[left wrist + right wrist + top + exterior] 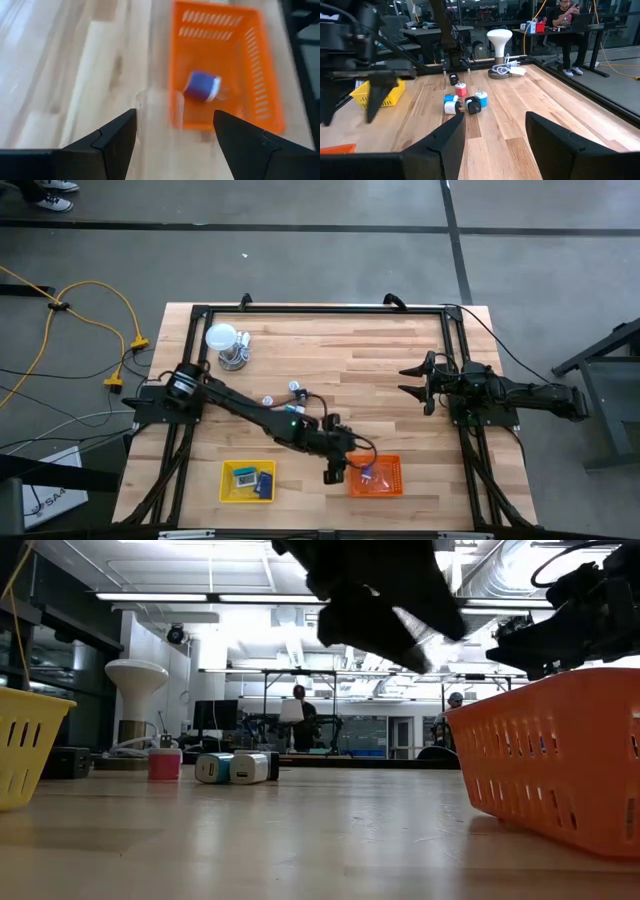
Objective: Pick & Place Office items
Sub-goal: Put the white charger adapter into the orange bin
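Now my left gripper hangs released beside the orange mesh tray, where a blurry blue-and-white block, probably dropped, lies.

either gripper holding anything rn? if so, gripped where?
Nothing held. Left gripper is open and empty beside the orange tray, where a blue item lies. Right gripper is open and empty at the table's right edge.

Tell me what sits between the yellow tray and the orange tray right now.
Only bare wooden table lies between the yellow tray and the orange tray in the high view; the left claw hangs open beside the orange tray's edge.
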`<action>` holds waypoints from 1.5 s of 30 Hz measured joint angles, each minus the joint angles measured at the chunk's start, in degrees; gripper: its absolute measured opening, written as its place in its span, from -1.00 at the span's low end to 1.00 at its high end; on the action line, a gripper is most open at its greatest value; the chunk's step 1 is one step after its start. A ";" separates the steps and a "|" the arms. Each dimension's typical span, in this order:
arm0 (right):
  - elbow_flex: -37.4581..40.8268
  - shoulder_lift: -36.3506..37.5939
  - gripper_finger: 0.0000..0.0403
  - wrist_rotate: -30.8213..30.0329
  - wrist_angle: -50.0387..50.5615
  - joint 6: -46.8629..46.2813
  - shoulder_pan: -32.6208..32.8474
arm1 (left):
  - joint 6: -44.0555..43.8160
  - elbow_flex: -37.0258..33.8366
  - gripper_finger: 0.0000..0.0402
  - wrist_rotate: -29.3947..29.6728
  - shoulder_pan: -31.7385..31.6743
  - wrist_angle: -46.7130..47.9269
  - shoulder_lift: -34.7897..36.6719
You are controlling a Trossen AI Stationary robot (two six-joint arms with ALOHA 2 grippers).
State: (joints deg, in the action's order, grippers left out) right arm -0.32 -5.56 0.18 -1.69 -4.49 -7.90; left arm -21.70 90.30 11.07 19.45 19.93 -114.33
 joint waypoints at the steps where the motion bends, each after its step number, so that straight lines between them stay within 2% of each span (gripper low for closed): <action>1: -0.02 -0.02 -0.03 -0.02 0.00 0.00 0.00 | -0.63 0.00 0.27 0.00 -0.33 1.90 0.41; 12: -0.02 -0.02 -0.03 0.01 0.00 0.00 0.02 | -18.16 0.00 0.27 0.02 -4.85 25.12 3.28; 17: -0.02 0.00 -0.03 -0.02 0.02 0.00 0.00 | -26.07 0.00 0.27 0.03 -6.90 32.00 3.36; 24: -0.02 0.00 -0.03 0.01 0.02 0.00 0.01 | -36.15 0.00 0.27 0.03 -9.36 35.53 3.36; 31: 0.00 0.00 -0.03 0.01 0.00 0.00 0.02 | -39.47 0.00 0.27 0.07 -11.09 39.89 3.36; 45: 0.00 0.00 -0.03 0.01 0.09 0.00 0.00 | -43.19 -0.66 0.27 -0.30 -11.31 40.89 0.91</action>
State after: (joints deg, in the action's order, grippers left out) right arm -0.32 -5.56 0.19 -1.61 -4.49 -7.90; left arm -64.89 89.65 10.76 8.14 60.82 -113.43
